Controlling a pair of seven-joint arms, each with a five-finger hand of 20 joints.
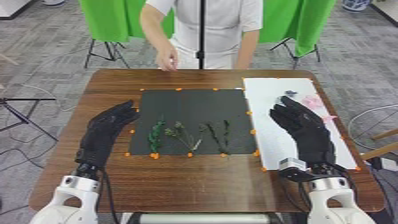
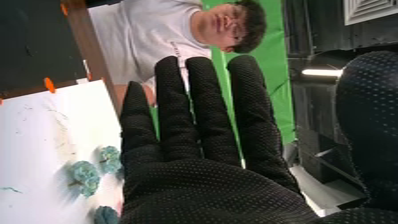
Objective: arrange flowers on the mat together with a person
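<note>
One rounded-corner brown wooden table (image 1: pixel 213 175) with a glossy, grained top forms the work surface. Two white, smooth-shelled robot arms extend over it from the near edge.

The oblong, matte black mat (image 1: pixel 178 107) lies flat at the centre. The long, smooth white rectangular mat (image 1: pixel 266 117) lies along its right side.

The left hand (image 1: pixel 111 122), in black fabric, is positioned over the table beside the black mat's left edge. Its fingers are extended and grip nothing. The right hand (image 1: pixel 300 120), in matching fabric, is positioned over the white mat. In the right wrist view, its dotted-weave fingers (image 2: pixel 204 105) are straight, slightly apart at the tips, with the thumb well apart from them; nothing is clamped.

Several slender green stems with narrow or branching leaves lie on the near half of the black mat, roughly in a row: a dense, leafy green stem (image 1: pixel 156 135) at the left, a forked green sprig with pale stalks (image 1: pixel 184 136) beside it, and thin, dark green stems (image 1: pixel 226 134) to the right.

Ruffled pink flowers (image 1: pixel 313 101) and rounded, crinkled blue-green flowers (image 2: pixel 85 174) rest on the white mat.

Small orange markers (image 1: pixel 155 156), irregularly rounded, dot the edges of both mats.
</note>
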